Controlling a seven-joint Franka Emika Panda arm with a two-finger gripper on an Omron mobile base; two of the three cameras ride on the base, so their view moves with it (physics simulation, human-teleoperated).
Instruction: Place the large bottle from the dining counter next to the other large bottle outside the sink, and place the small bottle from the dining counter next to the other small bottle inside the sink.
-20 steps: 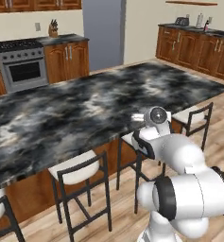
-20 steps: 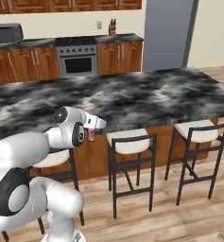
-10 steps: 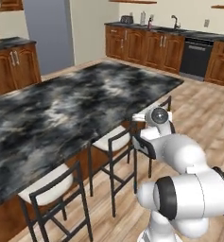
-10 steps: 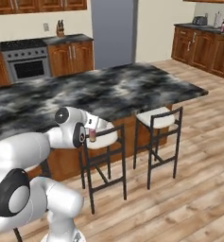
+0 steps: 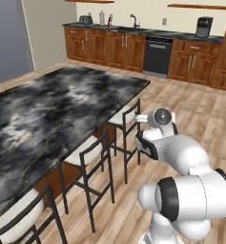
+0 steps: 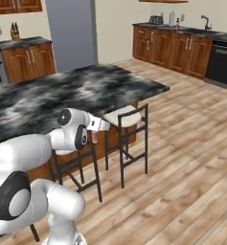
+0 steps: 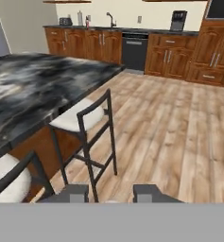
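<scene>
One gripper [image 6: 92, 135] | jaws partly closed, pinching a pinkish-red bottle [image 6: 93, 139] that hangs below the fingers | large or small bottle: cannot tell | position: off the dining counter [image 6: 86, 88], just beside its long edge, above a stool [image 6: 127, 117] | fingertips [image 7: 75, 193] face the far cabinets [image 7: 170, 59].

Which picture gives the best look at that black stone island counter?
The left base view: the dining counter stretches across it, top and stools visible. The right base view shows the same counter partly behind the arm. The hand view catches just one end.
</scene>
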